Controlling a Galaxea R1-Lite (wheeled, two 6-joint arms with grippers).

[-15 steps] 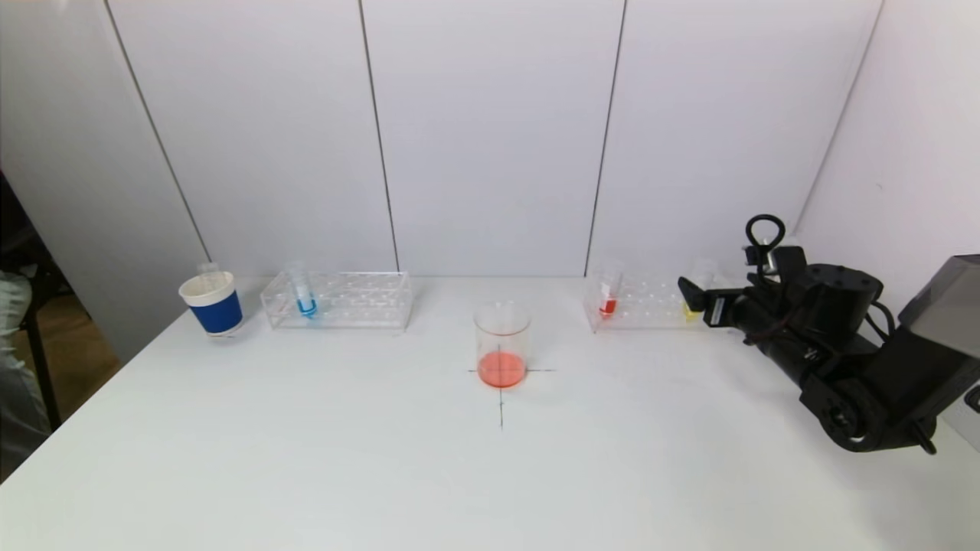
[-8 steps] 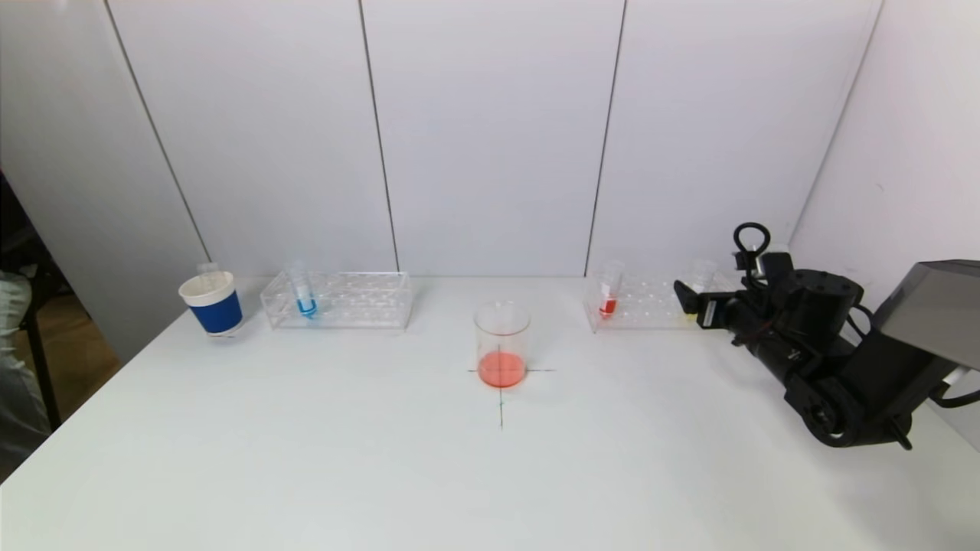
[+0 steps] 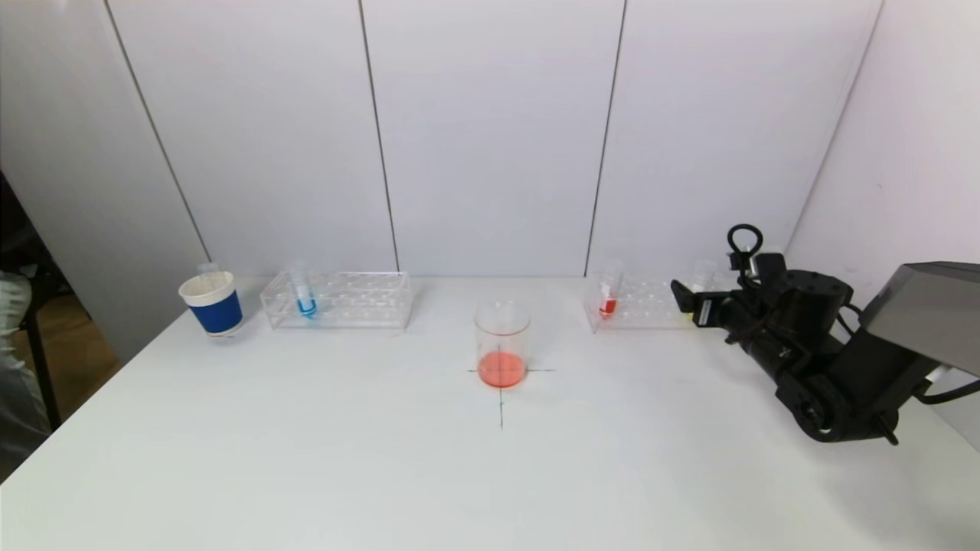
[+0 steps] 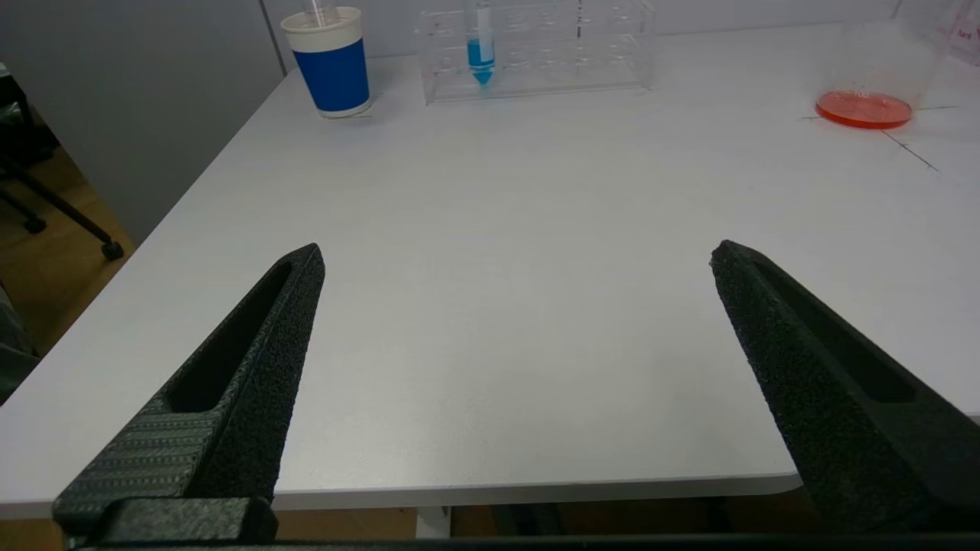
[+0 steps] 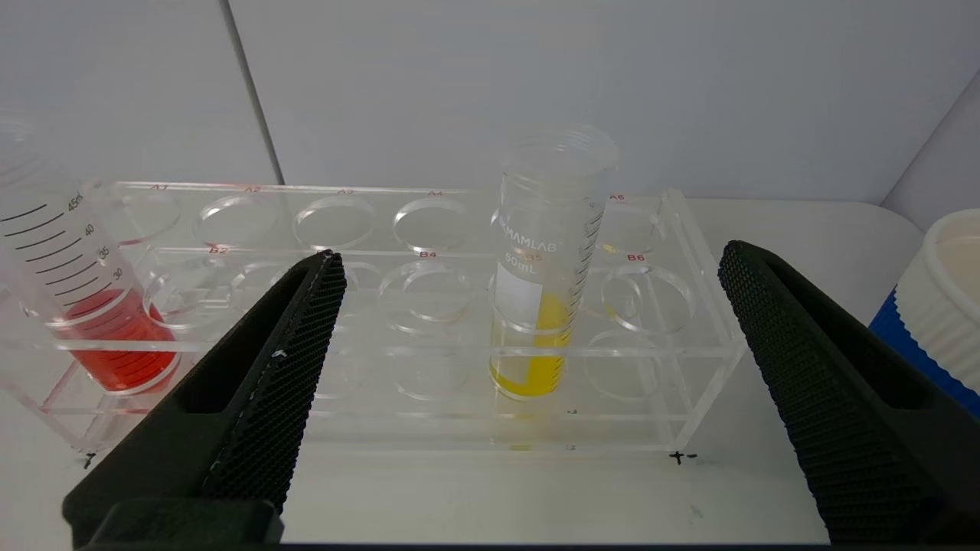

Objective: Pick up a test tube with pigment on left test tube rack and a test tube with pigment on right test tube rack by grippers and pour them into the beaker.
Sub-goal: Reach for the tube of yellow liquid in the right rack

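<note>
My right gripper (image 5: 528, 260) has its fingers (image 5: 283, 360) spread wide and grasping nothing. The yellow test tube (image 5: 545, 268) stands upright between them but farther out, in the right rack (image 5: 689, 252), with clear room on either side of it. The same rack holds the red test tube (image 5: 92, 306) at its other end, just outside one finger. In the head view this gripper (image 3: 685, 302) sits low over the tabletop (image 3: 383, 459) at the rack's (image 3: 639, 302) end nearest the right edge, close to the far right corner, with the wall just behind; a blue-and-white cup (image 5: 938, 306) stands beside it on that side.

My left gripper (image 4: 517, 256) is likewise released, fingers (image 4: 253, 367) wide apart, hanging just off the near edge of the tabletop with nothing between them. Bare tabletop lies ahead of it. Well beyond, along the far edge, stand the left rack (image 4: 612, 46) with the blue test tube (image 4: 481, 46) upright in it and a blue cup (image 4: 331, 65) toward the far left corner. The beaker (image 3: 501, 340), with orange-red liquid in its bottom, stands mid-tabletop on a drawn cross, well apart from both grippers.
</note>
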